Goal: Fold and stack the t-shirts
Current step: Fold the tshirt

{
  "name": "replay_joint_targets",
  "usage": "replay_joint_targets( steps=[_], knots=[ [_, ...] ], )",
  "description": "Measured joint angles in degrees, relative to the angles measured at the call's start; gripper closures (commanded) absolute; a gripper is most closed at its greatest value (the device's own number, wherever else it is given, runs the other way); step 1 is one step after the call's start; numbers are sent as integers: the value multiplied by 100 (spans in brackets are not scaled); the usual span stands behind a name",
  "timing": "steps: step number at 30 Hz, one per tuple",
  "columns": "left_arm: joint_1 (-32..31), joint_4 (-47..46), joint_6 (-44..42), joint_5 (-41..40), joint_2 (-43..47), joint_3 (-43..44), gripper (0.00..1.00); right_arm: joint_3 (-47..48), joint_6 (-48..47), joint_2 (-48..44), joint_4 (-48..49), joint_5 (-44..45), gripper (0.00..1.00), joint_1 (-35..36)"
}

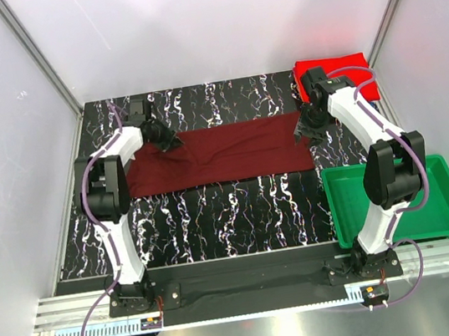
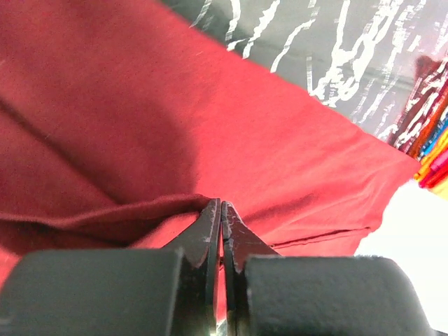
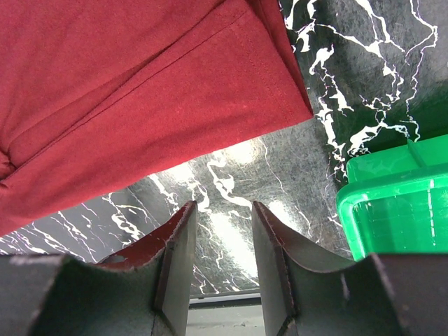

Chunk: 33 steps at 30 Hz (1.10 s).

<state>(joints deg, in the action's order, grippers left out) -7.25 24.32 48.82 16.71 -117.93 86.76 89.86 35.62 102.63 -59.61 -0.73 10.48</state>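
The dark maroon t-shirt [image 1: 222, 153] lies folded into a long strip across the middle of the black marbled table. My left gripper [image 1: 172, 142] is at the shirt's left end. In the left wrist view its jaws [image 2: 220, 203] are shut, with a raised fold of maroon cloth [image 2: 140, 140] pinched between them. My right gripper [image 1: 308, 130] is at the shirt's right end. In the right wrist view it [image 3: 222, 204] is open and empty above bare table, just off the shirt's corner [image 3: 140, 91]. A bright red plastic tray sits at the back right corner. The blue shirt is out of view.
A green plastic tray [image 1: 430, 188] sits at the table's right front, close to my right arm, and its corner shows in the right wrist view [image 3: 399, 203]. White walls enclose the table on three sides.
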Motion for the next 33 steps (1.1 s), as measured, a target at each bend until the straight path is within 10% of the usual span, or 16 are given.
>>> replay_joint_targets(
  steps=[5, 17, 27, 33],
  knots=[
    [-22, 15, -280, 271, -286, 619, 78, -9, -2, -2, -15, -2, 56, 0],
    [-223, -208, -826, 951, -417, 931, 73, 57, 20, -2, -83, -17, 56, 2],
    [74, 603, -1239, 190, 424, 251, 69, 229, -79, 227, 737, -1213, 56, 264],
    [669, 1143, -1349, -734, 815, 205, 71, 2100, -83, 1821, 1711, -1858, 66, 1228]
  ],
)
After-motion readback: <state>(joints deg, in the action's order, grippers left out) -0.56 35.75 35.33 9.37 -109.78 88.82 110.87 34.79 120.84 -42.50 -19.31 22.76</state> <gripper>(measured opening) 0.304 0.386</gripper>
